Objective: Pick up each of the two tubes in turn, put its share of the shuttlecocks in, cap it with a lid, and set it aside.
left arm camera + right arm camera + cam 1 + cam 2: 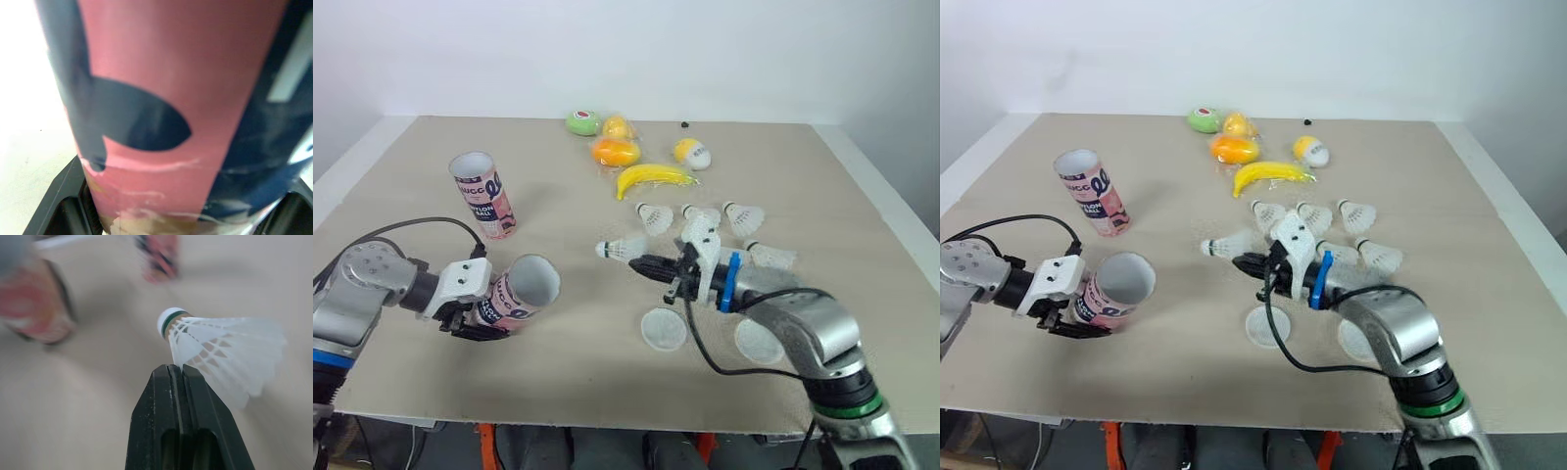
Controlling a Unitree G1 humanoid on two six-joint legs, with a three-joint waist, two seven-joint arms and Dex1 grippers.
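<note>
Loading step: my left gripper (481,323) clamps tilted tube (524,289) near worktop (587,382) front edge. Right gripper (641,262) pinches shuttlecock (625,249). Next: feed into tube mouth.

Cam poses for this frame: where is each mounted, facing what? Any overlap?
Left eye view: on head, facing forward-down at the table; both arms show, left gripper holding a tube, right gripper pinching a shuttlecock.
Right eye view: beside it, same scene.
Left wrist view: along the left fingers, at the tube close up.
Right wrist view: along the shut right fingers, at the shuttlecock.
Shared with eyes: tube, shuttlecock.
</note>
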